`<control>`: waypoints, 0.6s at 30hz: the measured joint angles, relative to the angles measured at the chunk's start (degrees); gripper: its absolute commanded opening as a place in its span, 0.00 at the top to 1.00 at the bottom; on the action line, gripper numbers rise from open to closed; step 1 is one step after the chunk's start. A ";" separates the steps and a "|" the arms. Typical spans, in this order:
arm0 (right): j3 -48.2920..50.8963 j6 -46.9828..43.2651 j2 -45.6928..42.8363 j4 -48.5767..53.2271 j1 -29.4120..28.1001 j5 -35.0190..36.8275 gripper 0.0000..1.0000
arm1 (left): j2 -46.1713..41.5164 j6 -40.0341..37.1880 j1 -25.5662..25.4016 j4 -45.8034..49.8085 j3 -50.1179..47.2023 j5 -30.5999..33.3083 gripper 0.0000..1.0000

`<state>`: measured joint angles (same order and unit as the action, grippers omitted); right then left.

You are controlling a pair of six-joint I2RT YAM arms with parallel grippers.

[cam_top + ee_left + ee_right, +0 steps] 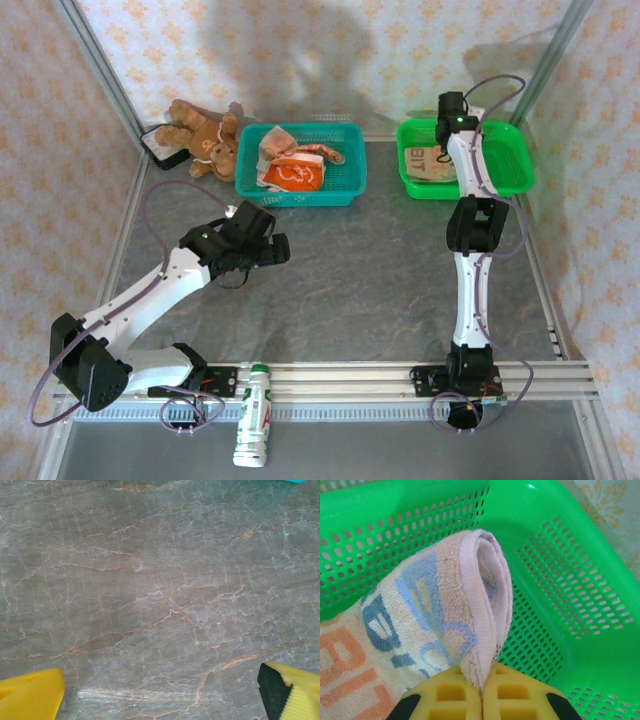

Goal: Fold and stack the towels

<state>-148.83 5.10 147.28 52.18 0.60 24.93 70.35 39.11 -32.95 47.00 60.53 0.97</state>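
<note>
**Right jaws pinching a folded towel edge in the green basket**

Top view: the right gripper (447,140) is reaching into the green basket (505,180) at the upper right. It is above a cream towel (424,166) with orange lettering that is lying in the basket's left half. The arm is covering part of the cloth, so its long axis cannot be told here. The left gripper (272,250) is hovering over the bare bench (380,280) left of centre, pointing right. More towels (290,172), orange and cream, are lying crumpled in the teal basket (300,196) at upper centre. A teddy bear (205,135) is lying just to its left.

Left wrist view: the left gripper (160,697) is holding its jaws spread wide over the marbled bench, touching nothing.

Right wrist view: the right gripper (481,680) is pressing its jaws together on the cream towel (420,620) at bottom centre. The folded edge is running from the jaws up toward top centre, and the rest is draping away to the lower left.
</note>
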 measured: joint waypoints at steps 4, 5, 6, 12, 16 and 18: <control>-0.17 0.15 0.22 -1.11 0.00 0.11 0.54 | 0.07 0.04 0.00 0.17 0.15 0.00 0.00; -0.17 0.24 0.22 -1.27 0.00 0.22 0.44 | 0.07 0.04 0.00 0.17 0.17 0.00 0.00; -0.17 0.13 0.22 -1.27 0.00 0.35 0.42 | 0.07 0.07 0.00 0.17 0.17 0.00 0.00; -0.17 0.37 0.20 -1.46 0.00 1.09 0.31 | 0.07 0.22 0.00 0.17 0.17 0.00 0.00; 0.50 0.70 -0.76 -1.42 -0.02 0.72 0.29 | 0.07 -0.17 0.09 0.20 0.31 0.20 0.00; 2.08 1.09 -2.29 -1.20 -0.02 0.31 0.28 | 0.07 -0.61 0.28 0.20 0.79 0.61 0.00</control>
<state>-146.76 6.20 144.99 50.98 0.58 25.23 70.41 38.50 -32.67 47.20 61.32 1.58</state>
